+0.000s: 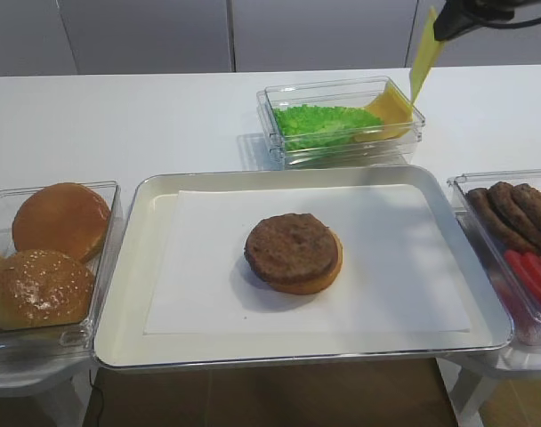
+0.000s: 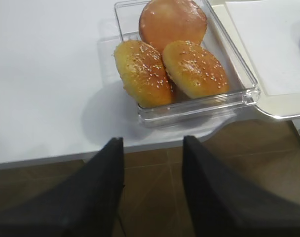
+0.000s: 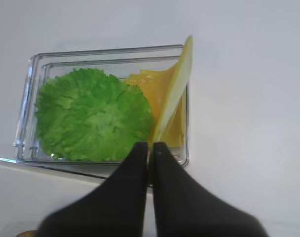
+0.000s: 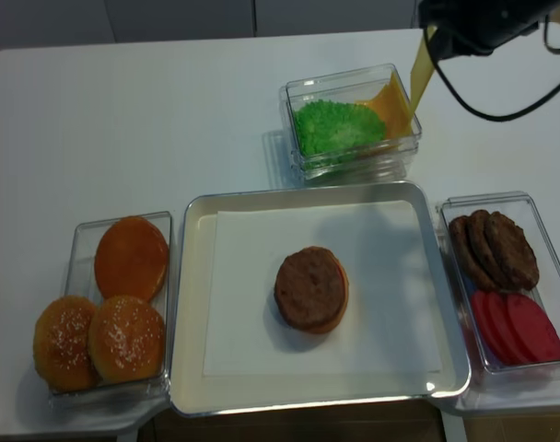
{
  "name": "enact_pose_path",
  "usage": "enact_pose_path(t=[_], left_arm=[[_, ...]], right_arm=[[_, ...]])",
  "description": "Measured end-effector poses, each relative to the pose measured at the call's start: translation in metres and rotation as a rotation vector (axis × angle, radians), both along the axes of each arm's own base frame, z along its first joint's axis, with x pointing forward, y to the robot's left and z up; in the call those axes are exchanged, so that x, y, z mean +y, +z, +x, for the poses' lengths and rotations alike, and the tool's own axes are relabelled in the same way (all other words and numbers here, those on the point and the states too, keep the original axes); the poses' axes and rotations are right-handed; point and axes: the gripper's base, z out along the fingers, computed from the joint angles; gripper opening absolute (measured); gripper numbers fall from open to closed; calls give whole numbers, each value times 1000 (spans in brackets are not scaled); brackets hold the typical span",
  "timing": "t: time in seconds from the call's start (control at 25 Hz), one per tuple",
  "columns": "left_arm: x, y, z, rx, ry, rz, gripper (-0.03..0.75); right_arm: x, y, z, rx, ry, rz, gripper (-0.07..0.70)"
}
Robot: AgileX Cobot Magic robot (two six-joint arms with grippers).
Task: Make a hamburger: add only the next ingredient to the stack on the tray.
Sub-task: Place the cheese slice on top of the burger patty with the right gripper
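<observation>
The yellow cheese slice (image 1: pixel 424 59) hangs edge-down from my right gripper (image 1: pixel 441 29), which is shut on its upper corner, above the right end of the clear lettuce-and-cheese container (image 1: pixel 342 120). In the right wrist view the slice (image 3: pixel 173 94) runs up from the closed tips (image 3: pixel 150 146). The stack, a brown patty (image 1: pixel 290 246) on a flat bun half (image 1: pixel 324 274), sits in the middle of the silver tray (image 1: pixel 128 267) on white paper. My left gripper (image 2: pixel 152 140) is open and empty, off the table's front edge by the bun container (image 2: pixel 248 91).
Green lettuce (image 1: pixel 319 124) and more cheese (image 1: pixel 391 108) lie in the back container. Domed buns (image 1: pixel 41 286) fill a clear container left of the tray. At the right, a container (image 4: pixel 538 207) holds patties (image 4: pixel 492 247) and tomato slices (image 4: pixel 519 327).
</observation>
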Motion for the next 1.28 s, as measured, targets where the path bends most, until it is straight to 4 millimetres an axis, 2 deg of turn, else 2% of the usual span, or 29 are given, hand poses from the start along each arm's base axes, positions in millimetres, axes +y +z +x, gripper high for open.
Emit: enact_pose_path(t=[0.32,0.44,0.8,1.04,1.28], left_arm=[[0,0,0,0,0,0,299],[0,0,0,0,0,0,299],[0,0,0,0,0,0,299],[0,0,0,0,0,0,299],[0,0,0,0,0,0,299]], right_arm=[[2,40,-36,-30,40,38,10],[9,42,-55,-26,71,40,10],[59,11,-118,86,281,26,10],[93,-11,-141,133,391,45,10],[123,-23,-161,138,478,72,10]])
